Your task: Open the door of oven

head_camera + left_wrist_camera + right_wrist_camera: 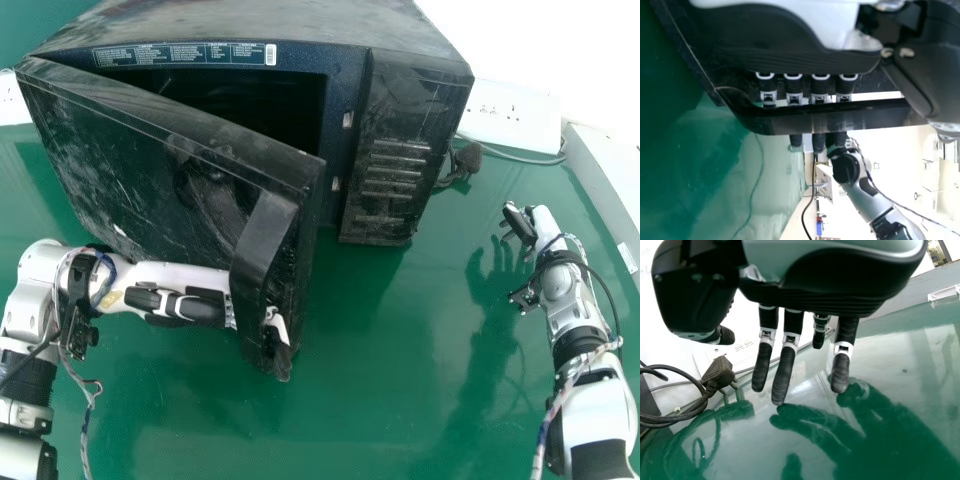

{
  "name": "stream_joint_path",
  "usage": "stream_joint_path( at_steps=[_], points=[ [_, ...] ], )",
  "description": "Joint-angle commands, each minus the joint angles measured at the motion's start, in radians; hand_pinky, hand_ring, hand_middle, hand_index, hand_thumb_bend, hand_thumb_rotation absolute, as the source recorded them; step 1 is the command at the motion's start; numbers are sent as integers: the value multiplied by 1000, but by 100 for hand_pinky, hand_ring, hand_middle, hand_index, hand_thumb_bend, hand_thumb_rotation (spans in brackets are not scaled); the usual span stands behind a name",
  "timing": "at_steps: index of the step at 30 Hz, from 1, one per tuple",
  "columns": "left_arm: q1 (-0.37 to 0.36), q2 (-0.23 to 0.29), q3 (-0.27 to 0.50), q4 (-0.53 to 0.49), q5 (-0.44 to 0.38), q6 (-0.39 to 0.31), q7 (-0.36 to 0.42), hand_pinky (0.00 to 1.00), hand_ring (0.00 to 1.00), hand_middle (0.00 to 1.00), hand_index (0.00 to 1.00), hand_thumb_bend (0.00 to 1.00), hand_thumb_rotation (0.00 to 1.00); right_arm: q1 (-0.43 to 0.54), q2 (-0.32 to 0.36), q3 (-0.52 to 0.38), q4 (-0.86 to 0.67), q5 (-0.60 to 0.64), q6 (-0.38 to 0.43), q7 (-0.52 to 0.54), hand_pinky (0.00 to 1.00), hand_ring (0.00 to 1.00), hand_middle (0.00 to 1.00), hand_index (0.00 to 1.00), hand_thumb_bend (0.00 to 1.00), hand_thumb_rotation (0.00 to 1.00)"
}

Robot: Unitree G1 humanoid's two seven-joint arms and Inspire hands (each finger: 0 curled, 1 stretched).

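Oven (pixel 250 25), door (pixel 130 170) ajar, dark interior (pixel 265 98), contents unclear, left hand (pixel 185 305) curled round handle (pixel 262 240), right hand (pixel 546 230) open above table (pixel 400 390)

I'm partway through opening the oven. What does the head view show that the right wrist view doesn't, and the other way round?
Head view: the oven door standing partly open, and the left hand with its fingers hooked behind the door handle.

Right wrist view: the metal prongs of the black plug, seen up close.

Both: the right hand, open and away from the door; the green table; and the black plug with its cable.
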Motion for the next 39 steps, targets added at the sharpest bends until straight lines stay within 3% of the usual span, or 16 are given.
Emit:
stream_joint_path(
  at_steps=[1,3,7,11,18,19,21,25,28,31,34,39],
  points=[
    [-35,11,65,-12,-60,-58,-10,32,46,58,67,100,73,37,45,12,27,-7,12,51,46,47,53,49,51,15],
    [-13,17,80,-44,-69,-32,18,31,45,58,66,100,70,38,45,12,27,-6,12,52,46,48,53,49,51,15],
    [5,6,118,-59,-101,-36,22,29,42,53,65,100,76,38,45,9,27,-2,10,56,47,48,53,49,51,15],
    [-14,1,107,4,-211,25,-13,31,43,53,73,93,60,38,47,7,27,0,10,56,45,47,53,49,51,15],
    [-23,61,112,-32,-200,101,-13,30,44,56,73,98,74,35,45,8,28,-2,10,61,47,49,54,49,51,15],
    [-21,65,119,-44,-196,135,-11,30,43,55,71,99,73,35,45,9,28,-3,9,62,46,48,54,49,51,15],
    [-16,72,128,-60,-216,198,-12,30,44,53,67,100,59,33,45,10,29,-4,11,63,47,48,54,49,51,15],
    [-18,74,133,-78,-239,213,-13,34,46,54,63,100,50,30,46,11,29,-5,15,65,47,49,54,49,51,15],
    [17,88,178,-172,-256,293,36,33,43,50,57,100,50,30,46,12,29,-6,16,63,48,49,54,49,51,15],
    [17,74,203,-189,-262,284,20,31,41,49,55,100,57,27,48,12,29,-7,19,61,47,49,53,49,51,15],
    [48,59,238,-217,-276,297,57,29,37,42,61,100,46,26,50,10,29,-5,17,62,47,49,53,49,51,15],
    [63,71,257,-247,-272,303,51,32,43,50,67,100,42,24,53,5,28,0,15,59,48,48,53,49,51,15]
  ],
)
